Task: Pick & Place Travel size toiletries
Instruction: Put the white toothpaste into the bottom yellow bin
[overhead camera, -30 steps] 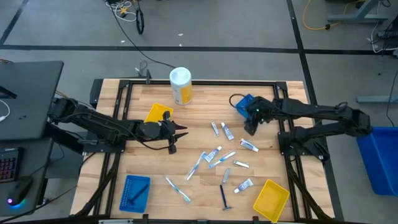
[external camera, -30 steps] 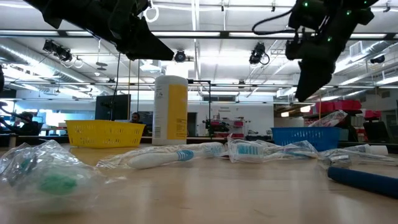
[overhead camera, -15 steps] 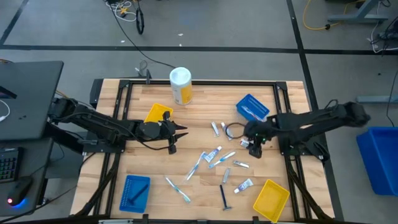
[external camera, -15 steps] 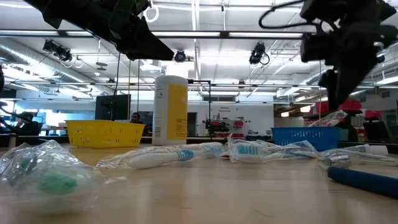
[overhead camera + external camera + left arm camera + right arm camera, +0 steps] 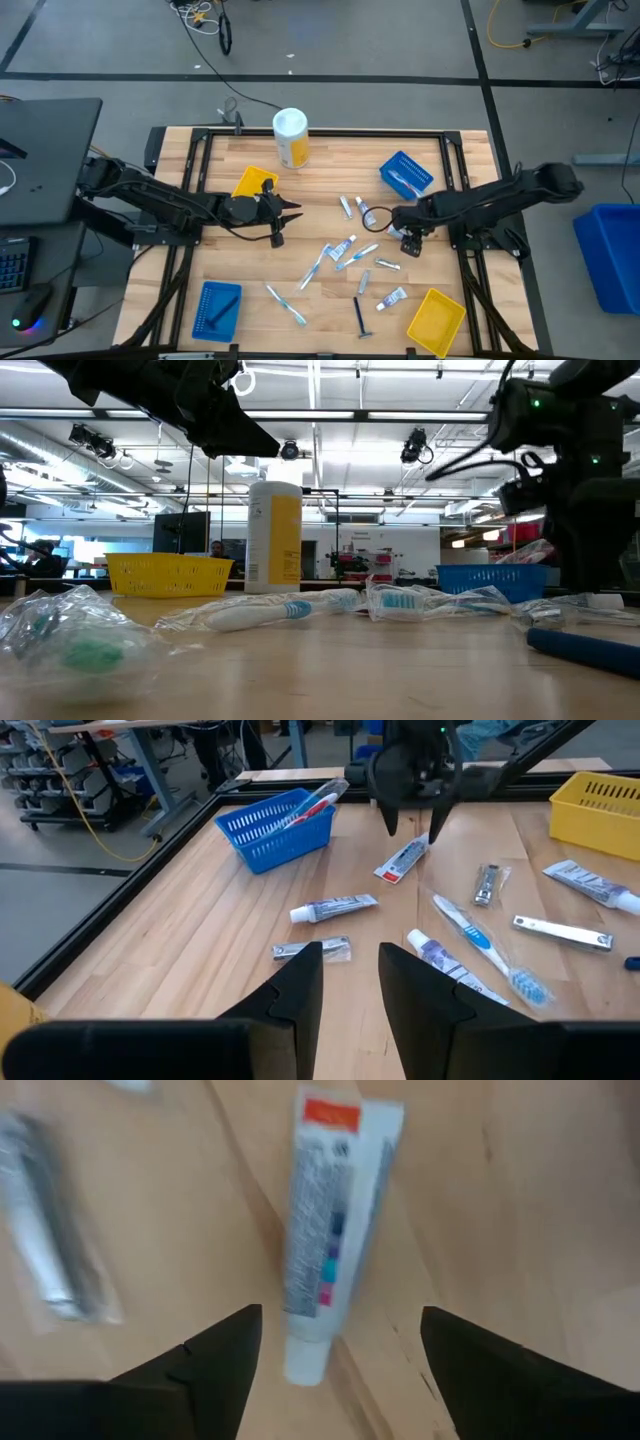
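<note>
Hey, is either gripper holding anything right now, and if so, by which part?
Nothing is held. The right gripper hangs open over a white tube on the table, not touching it. The left gripper hovers empty.

You will find no word, brand or number that can be read in any view. The white tube (image 5: 322, 1220) in the middle of the right wrist frame carries lines of print and red, blue and pink marks, all too blurred to read.
</note>
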